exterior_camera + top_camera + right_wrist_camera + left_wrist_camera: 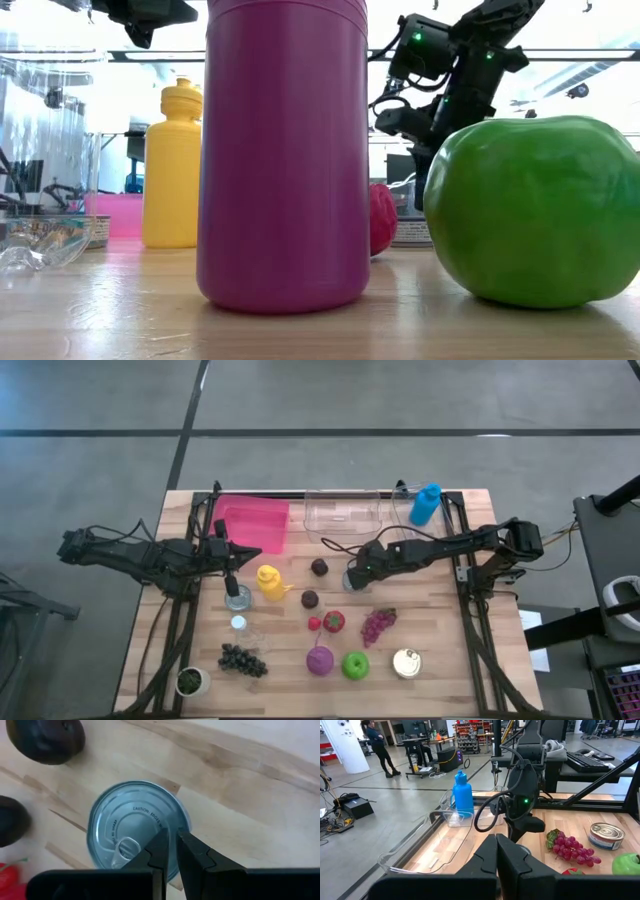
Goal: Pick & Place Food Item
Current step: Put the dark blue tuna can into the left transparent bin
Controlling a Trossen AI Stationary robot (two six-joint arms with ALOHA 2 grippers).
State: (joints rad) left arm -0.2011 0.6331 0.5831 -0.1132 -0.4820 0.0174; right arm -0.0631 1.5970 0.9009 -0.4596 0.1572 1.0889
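A silver tin can with a pull tab (135, 827) stands upright on the table (351, 581), right of two dark plums (319, 567) (310, 599). My right gripper (172, 842) (350, 574) is shut and points down at a slant over the can's lid, near the rim. In the low view the green apple (535, 210) hides its fingertips. My left gripper (496, 845) (232, 570) is shut and hangs above a second small can (238, 598), beside the yellow bottle (270, 581). My right gripper stands with shut fingertips (161, 845) over the can's lid near its rim (182, 822), coming from above. I cannot tell whether it touches the lid.
A strawberry (333, 622), red grapes (378, 624), green apple (355, 665), purple bottle (320, 660), another can (406, 663) and dark grapes (242, 660) fill the near half. Along the far edge are a pink bin (254, 523), a clear bin (343, 512) and a blue bottle (424, 505).
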